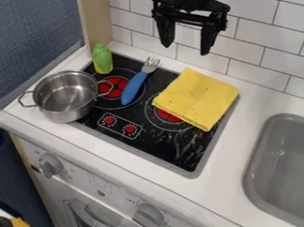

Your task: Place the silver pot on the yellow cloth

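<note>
Hanging near wall (257, 49), claw (185, 48) spread; silver pot (71, 113) upright, bare metal inside, over stovetop (172, 146) edge, apart from yellow cloth (197, 97).

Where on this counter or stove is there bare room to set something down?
Bare: the counter strip between stove and sink, and the stove's near corner, in front of the yellow cloth. Crowded: around the pot, toy corn and fork.
</note>
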